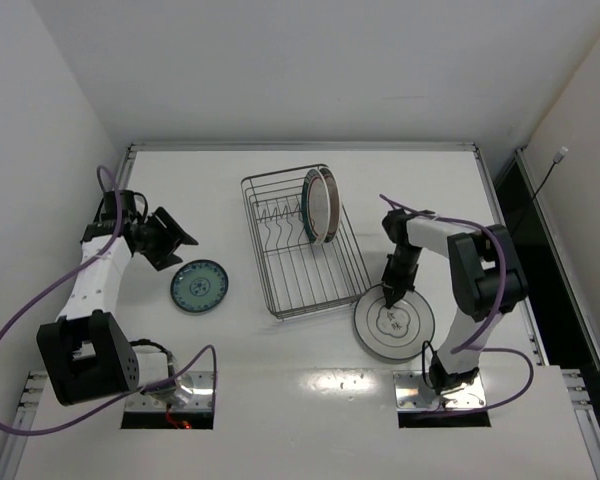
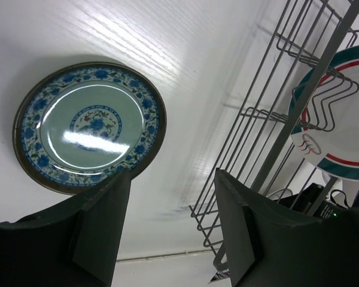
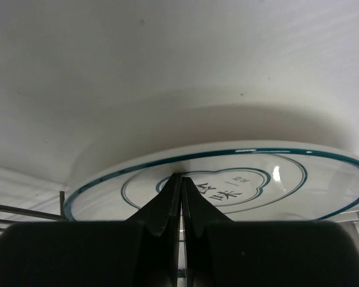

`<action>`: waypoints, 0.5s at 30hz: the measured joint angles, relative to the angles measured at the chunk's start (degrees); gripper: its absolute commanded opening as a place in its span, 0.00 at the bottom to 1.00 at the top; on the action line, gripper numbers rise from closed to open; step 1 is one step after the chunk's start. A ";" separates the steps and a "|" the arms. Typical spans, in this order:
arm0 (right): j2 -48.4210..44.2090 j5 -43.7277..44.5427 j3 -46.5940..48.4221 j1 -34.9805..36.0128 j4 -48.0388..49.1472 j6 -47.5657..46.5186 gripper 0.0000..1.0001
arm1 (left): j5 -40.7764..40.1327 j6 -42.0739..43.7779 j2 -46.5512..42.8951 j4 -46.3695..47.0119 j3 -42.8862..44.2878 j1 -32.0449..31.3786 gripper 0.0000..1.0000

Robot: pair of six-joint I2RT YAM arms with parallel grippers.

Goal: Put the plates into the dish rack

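Two plates (image 1: 320, 205) stand in one dish rack (image 1: 310, 275), two lie outside.

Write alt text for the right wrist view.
The right gripper, fingers shut together, points at the central design of a large white plate with a teal line, lying on the white table. Wires of the dish rack show at lower left.

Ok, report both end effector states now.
Left end effector: open, empty.
Right end effector: closed, tips over central design of the large white teal-lined round ceramic plate.
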 measured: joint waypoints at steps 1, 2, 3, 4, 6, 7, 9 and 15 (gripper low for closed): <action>0.31 0.02 0.46 -0.28 -0.22 -0.15 0.00 | 0.02 0.17 0.00 -0.07 0.00 0.39 0.55; 0.66 0.04 1.07 -0.46 -0.22 -0.26 0.00 | 0.02 0.35 0.00 -0.11 0.00 0.72 0.55; 1.14 0.13 1.81 -0.74 -0.24 -0.39 0.00 | 0.02 0.50 0.00 -0.11 0.00 1.01 0.55; 1.60 0.15 2.51 -0.96 -0.22 -0.61 0.00 | 0.09 0.68 0.00 -0.17 0.00 1.18 0.55; 2.80 0.57 4.55 -1.27 -0.74 -1.14 0.00 | 0.15 1.01 0.00 -0.42 0.00 1.42 0.55; 3.23 0.94 5.49 -1.42 -1.07 -1.40 0.00 | 0.15 1.05 0.00 -0.55 0.00 1.49 0.55; 4.57 2.01 8.22 -1.90 -1.49 -1.86 0.00 | 0.24 1.20 0.00 -0.70 0.00 1.66 0.55; 9.99 5.25 18.49 -3.43 -0.63 -2.93 0.00 | 0.66 1.25 0.02 -1.18 0.00 1.90 0.55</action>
